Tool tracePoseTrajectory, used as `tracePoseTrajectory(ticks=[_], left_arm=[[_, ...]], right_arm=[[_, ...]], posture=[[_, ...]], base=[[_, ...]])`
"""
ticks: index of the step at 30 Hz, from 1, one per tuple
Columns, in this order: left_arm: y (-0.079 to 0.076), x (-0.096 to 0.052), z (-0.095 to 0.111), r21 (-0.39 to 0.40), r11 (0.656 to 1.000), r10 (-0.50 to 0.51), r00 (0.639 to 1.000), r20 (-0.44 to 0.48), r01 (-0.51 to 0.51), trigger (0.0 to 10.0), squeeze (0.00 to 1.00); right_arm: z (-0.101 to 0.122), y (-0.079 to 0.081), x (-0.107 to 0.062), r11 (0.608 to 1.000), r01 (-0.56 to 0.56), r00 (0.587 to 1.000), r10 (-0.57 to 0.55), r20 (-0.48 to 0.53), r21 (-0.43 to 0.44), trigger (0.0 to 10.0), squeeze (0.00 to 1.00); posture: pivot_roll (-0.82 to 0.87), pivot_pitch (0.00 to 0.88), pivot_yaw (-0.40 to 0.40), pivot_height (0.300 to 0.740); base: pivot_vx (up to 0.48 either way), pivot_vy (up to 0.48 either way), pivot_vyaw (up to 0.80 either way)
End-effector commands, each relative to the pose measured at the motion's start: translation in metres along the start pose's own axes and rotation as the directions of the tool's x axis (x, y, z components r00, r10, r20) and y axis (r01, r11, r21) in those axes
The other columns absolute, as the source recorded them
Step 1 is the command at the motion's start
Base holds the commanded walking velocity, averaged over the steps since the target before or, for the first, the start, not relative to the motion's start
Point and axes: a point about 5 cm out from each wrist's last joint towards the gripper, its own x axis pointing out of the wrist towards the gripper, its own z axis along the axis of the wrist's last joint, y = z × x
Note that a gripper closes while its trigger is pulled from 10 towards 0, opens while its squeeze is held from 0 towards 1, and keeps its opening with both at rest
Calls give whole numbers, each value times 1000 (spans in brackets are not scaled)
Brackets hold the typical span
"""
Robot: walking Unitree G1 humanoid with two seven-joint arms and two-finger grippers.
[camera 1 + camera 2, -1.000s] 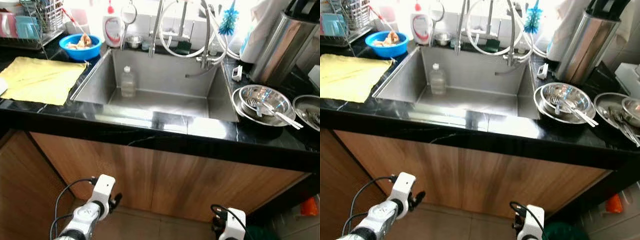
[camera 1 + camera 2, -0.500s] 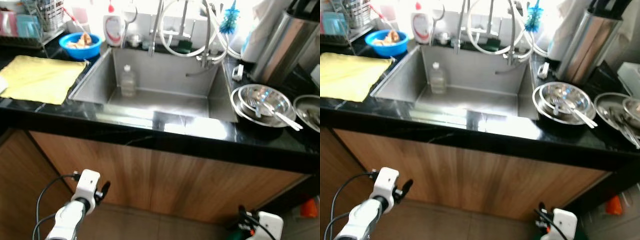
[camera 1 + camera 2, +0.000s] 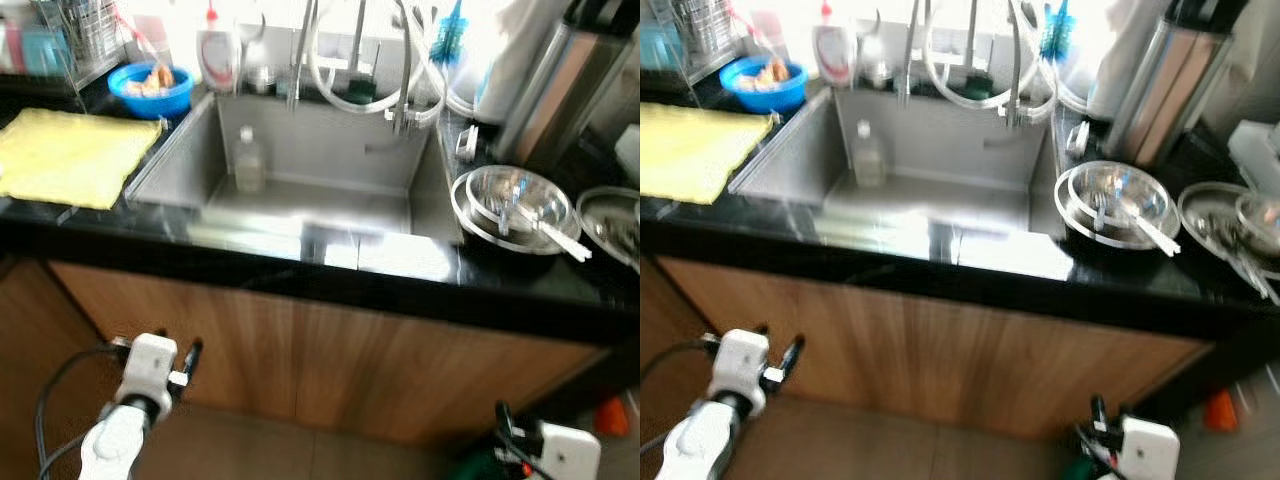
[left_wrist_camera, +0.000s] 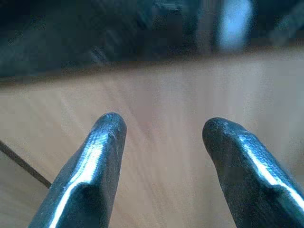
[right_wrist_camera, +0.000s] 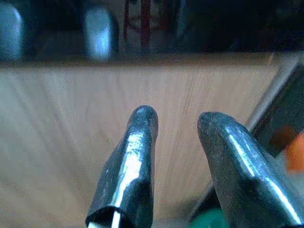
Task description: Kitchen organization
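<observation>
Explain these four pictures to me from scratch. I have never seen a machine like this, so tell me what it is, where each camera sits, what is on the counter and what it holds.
This is a two-armed robot facing a kitchen sink. The two wide pictures come from the two eyes of its head camera, looking down. The two close-ups come from cameras on its wrists, looking along each gripper's two black fingers at the wooden cabinet front.

On the black counter lie a yellow cloth, a blue bowl and steel bowls with utensils. A clear bottle stands in the sink.

The left gripper and right gripper hang low with fingers apart, holding nothing.
</observation>
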Motion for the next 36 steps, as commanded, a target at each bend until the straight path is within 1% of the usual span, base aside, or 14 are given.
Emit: tracePoseTrajectory(ticks=[1, 5, 10, 13, 15, 18, 19, 20, 21, 22, 23, 24, 28, 36], left_arm=[[3, 3, 10, -5, 999, 37, 999, 29, -37, 10000, 0], [5, 10, 24, -23, 997, 79, 994, 74, -78, 10000, 0], [-2, 32, 70, -39, 995, 95, 971, 222, -88, 10000, 0], [-7, 39, 82, -58, 996, 85, 965, 249, -73, 10000, 0], [-28, 51, 103, -64, 998, 15, 950, 310, 5, 10000, 0], [-47, 59, 116, -71, 995, -42, 934, 354, 72, 10000, 0], [-47, 59, 116, -71, 995, -42, 934, 354, 72, 10000, 0], [-56, 63, 119, -82, 992, -62, 933, 355, 97, 10000, 0], [-61, 65, 119, -88, 990, -75, 931, 357, 114, 10000, 0], [-69, 69, 121, -95, 986, -97, 929, 357, 140, 10000, 0], [-69, 69, 121, -95, 986, -97, 929, 357, 140, 10000, 0], [-77, 73, 123, -106, 980, -121, 927, 355, 169, 10000, 0], [-92, 81, 129, -118, 966, -173, 916, 362, 229, 10000, 0], [-102, 90, 137, -123, 955, -208, 903, 375, 271, 10000, 0]], right_arm=[[15, -3, 4, 1000, 11, 999, -11, 37, -15, 10000, 0], [29, -3, 10, 1000, 8, 998, -6, 70, -22, 10000, 0], [63, 8, 24, 998, -35, 987, 41, 158, -43, 10000, 0], [73, 10, 29, 998, -35, 983, 44, 180, -52, 10000, 0], [87, 16, 40, 997, -57, 972, 68, 226, -55, 10000, 0], [99, 21, 49, 995, -80, 961, 93, 261, -59, 10000, 0], [99, 21, 49, 995, -80, 961, 93, 261, -59, 10000, 0], [103, 22, 53, 995, -81, 958, 95, 271, -64, 10000, 275], [105, 22, 56, 994, -89, 954, 101, 281, -57, 10000, 1000], [109, 23, 60, 993, -100, 950, 113, 290, -58, 10000, 1000], [109, 23, 60, 993, -100, 950, 113, 290, -58, 10000, 1000], [112, 25, 65, 992, -104, 949, 120, 293, -70, 10000, 1000], [117, 30, 73, 987, -135, 942, 156, 298, -89, 10000, 1000], [121, 38, 86, 984, -151, 938, 174, 300, -97, 10000, 1000]], posture=[[26, 0, -64, 740], [30, 0, -71, 740], [30, 0, -74, 740], [24, 0, -69, 740], [16, 0, -63, 740], [6, 0, -54, 740], [6, 0, -54, 740], [3, 0, -52, 740], [2, 0, -51, 740], [-5, 0, -47, 740], [-5, 0, -47, 740], [-9, 0, -47, 740], [-16, 0, -42, 740], [-15, 0, -41, 740]], base=[[0, 0, 0], [0, 0, 0], [0, 0, 0], [0, 0, 0], [0, 0, 0], [0, 0, 0], [0, 0, 0], [0, 0, 0], [0, 0, 0], [0, 0, 0], [0, 0, 0], [0, 0, 0], [0, 0, 0], [0, 0, 0]])
